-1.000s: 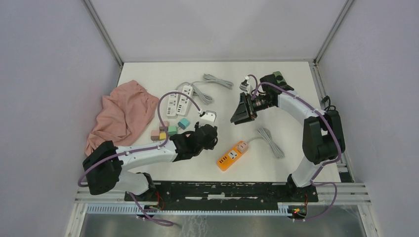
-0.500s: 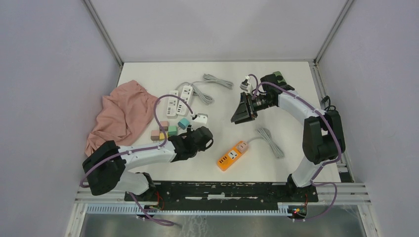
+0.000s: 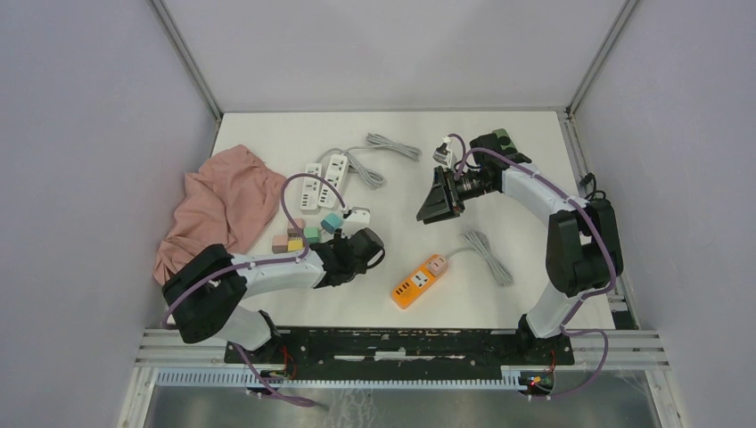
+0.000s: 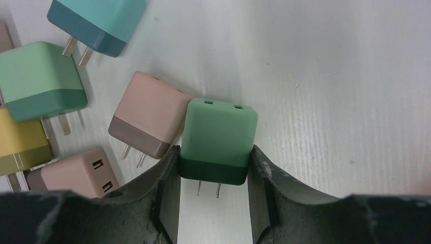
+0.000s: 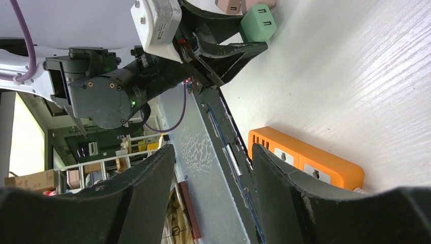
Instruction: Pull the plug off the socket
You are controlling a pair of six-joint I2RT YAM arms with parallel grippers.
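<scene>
My left gripper (image 4: 213, 163) is shut on a green plug (image 4: 218, 137), gripping its dark base with the two prongs pointing back between the fingers. The plug hangs low over the white table, touching a pink plug (image 4: 150, 121). From above, the left gripper (image 3: 334, 251) sits beside the cluster of loose plugs (image 3: 303, 236). The orange socket strip (image 3: 419, 280) lies to the right of it, with a pink block (image 3: 437, 264) on its far end. My right gripper (image 3: 437, 201) hovers open and empty behind the strip, which shows as the orange strip (image 5: 305, 157) in its wrist view.
Teal (image 4: 94, 23), green (image 4: 40, 81), yellow (image 4: 20, 147) and pink (image 4: 76, 173) plugs lie left of the held one. Two white power strips (image 3: 323, 181) with grey cords lie behind. A pink cloth (image 3: 223, 205) covers the left side. The orange strip's grey cable (image 3: 486, 254) coils right.
My left gripper has carried the green plug to the left, away from the orange strip and up against the loose plugs. The right arm has held still.
</scene>
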